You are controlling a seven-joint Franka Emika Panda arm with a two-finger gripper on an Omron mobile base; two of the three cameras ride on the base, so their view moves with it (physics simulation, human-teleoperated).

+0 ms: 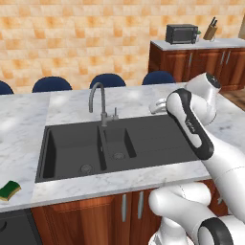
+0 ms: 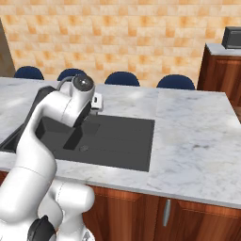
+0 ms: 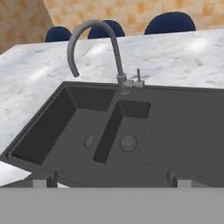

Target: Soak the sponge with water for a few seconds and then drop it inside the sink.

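Veined marble counter [image 1: 24,124], matte black sink [image 1: 143,136], curved faucet [image 1: 97,100], wide-open claw [image 3: 113,179].

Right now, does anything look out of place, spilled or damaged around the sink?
Nothing stands out. The sponge lies flat on the counter left of the sink, the faucet stands upright with no water running, and no spill shows.

Matt dark grey-black double-basin sink [image 1: 143,139] with round metal drains and a smooth grey metal gooseneck faucet [image 1: 98,98], set in a polished white-grey veined marble counter [image 1: 24,124] over glossy reddish-brown wood cabinets [image 1: 95,215]; yellow sponge with rough green scouring layer [image 1: 9,190].
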